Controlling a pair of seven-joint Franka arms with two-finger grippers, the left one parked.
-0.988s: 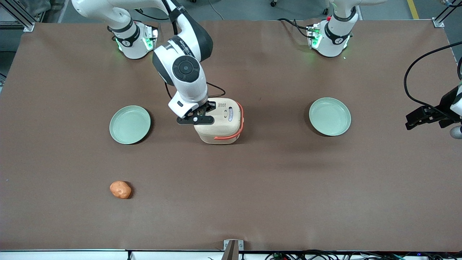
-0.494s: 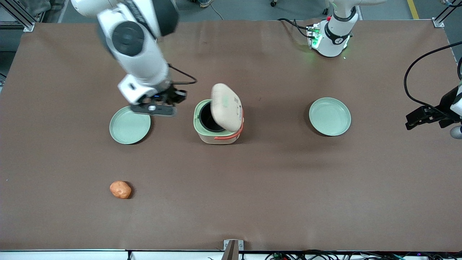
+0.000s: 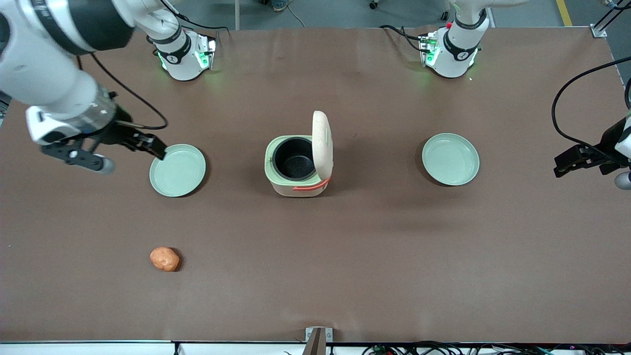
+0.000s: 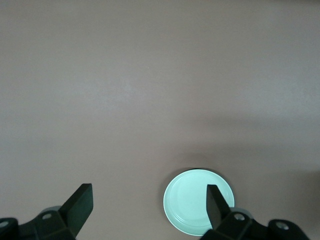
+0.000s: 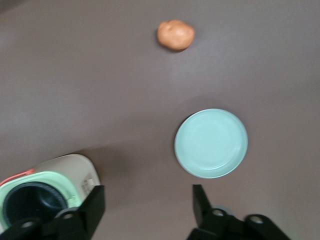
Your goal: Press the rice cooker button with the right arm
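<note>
Right arm [image 3: 54, 79], white with black joint bands, reaches over the working arm's end of the table. Its black two-finger gripper [image 3: 129, 157] hangs above the brown mat just beside the nearer-end plate. The right wrist view shows the fingers [image 5: 95, 200] spread wide with only mat between them; nothing held.

Round mint-green plate [image 3: 177, 170], working arm's end: flat on the mat, its face plain mint throughout (also in the right wrist view [image 5: 211, 143]).

Orange-brown lumpy ball [image 3: 164, 259]: lies alone on the mat, nearer to the front camera than that plate and well apart from it.

Small cream rounded-cube rice cooker [image 3: 296, 189], about mid-table, between the two plates and well apart from the gripper:
- Cream lid [image 3: 323, 140] stands upright, open, seen edge-on.
- Mint-green rim frames the black inner pot [image 3: 294, 158]; only its dark bottom shows.
- Coral-orange handle lies low across the side nearest the front camera.
- Button: cannot make it out in any view.

Second mint-green plate [image 3: 450, 159], parked arm's end: flat, plain face; the left wrist view looks down on it [image 4: 198, 201].

Surface: brown matte table cover [image 3: 345, 256], uniform, with soft shadows beside the cooker and plates. Two white arm bases with green lights [image 3: 185, 54] sit along the edge farthest from the front camera. Grey floor shows past that edge, metal frame posts stand at the corners, and cables run along the near edge.
</note>
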